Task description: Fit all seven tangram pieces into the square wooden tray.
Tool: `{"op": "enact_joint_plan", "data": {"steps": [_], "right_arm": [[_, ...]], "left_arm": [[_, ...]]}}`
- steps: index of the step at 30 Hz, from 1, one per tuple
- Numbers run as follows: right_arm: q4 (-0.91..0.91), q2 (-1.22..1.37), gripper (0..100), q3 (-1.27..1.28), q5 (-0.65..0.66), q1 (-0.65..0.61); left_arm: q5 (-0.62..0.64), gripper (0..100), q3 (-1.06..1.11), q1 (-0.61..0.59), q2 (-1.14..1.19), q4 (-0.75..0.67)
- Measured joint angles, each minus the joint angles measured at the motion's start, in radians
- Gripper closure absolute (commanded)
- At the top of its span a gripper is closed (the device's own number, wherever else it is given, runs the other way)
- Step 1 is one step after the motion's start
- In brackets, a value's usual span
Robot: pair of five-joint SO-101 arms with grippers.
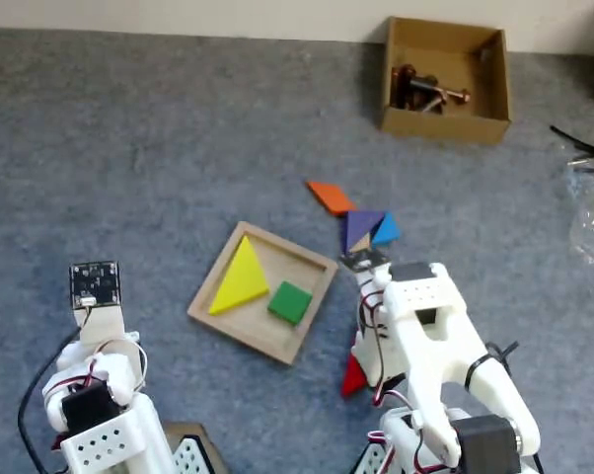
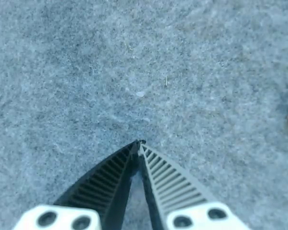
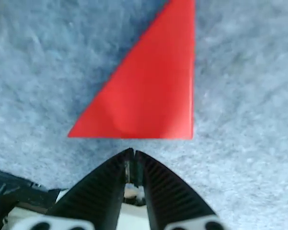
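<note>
High view. Grey felt-covered table (image 1: 129, 148). Wooden tray (image 1: 307, 262) sits at frame centre, turned at an angle. Inside it are a yellow triangle (image 1: 240, 278) and a green square (image 1: 290, 302), side by side; the rest of the tray floor is bare. Upper right of the tray, close together on the felt: orange parallelogram (image 1: 331, 197), purple triangle (image 1: 360, 228), blue triangle (image 1: 386, 230). Red triangle (image 1: 353, 376) lies lower right of the tray, partly hidden under the right arm (image 1: 430, 326). Left arm (image 1: 95, 395) is at lower left, well apart from the pieces. Cardboard box (image 1: 445, 123) at upper right.

Left wrist view. Left end effector (image 2: 138, 143) is pressed together, tips meeting, holding nothing, above bare felt.

Right wrist view. Right end effector (image 3: 133, 152) is also pressed together and empty. Its tips sit just beside one edge of the red triangle (image 3: 153, 91), which lies flat.

Handling, as judged. The pieces look thin, stiff and light, with smooth painted faces likely to slip. Lying flat, they offer only their edges. The fingers would have to spread first, then straddle the red triangle across a narrower part towards a corner. The soft felt may let the tips sink in and catch the edges. A light pinch should do, since squeezing sloped edges hard could squirt the piece out.
</note>
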Motion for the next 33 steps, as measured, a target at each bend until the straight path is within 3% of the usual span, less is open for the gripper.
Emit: {"op": "enact_joint_plan", "data": {"steps": [24, 33], "right_arm": [[-0.133, 0.000, 98.8, 0.000, 0.000, 0.000], [-0.180, 0.000, 98.8, 0.000, 0.120, 0.063]], "left_arm": [[0.000, 99, 0.000, 0.000, 0.000, 0.000], [0.000, 99, 0.000, 0.000, 0.000, 0.000]]}}
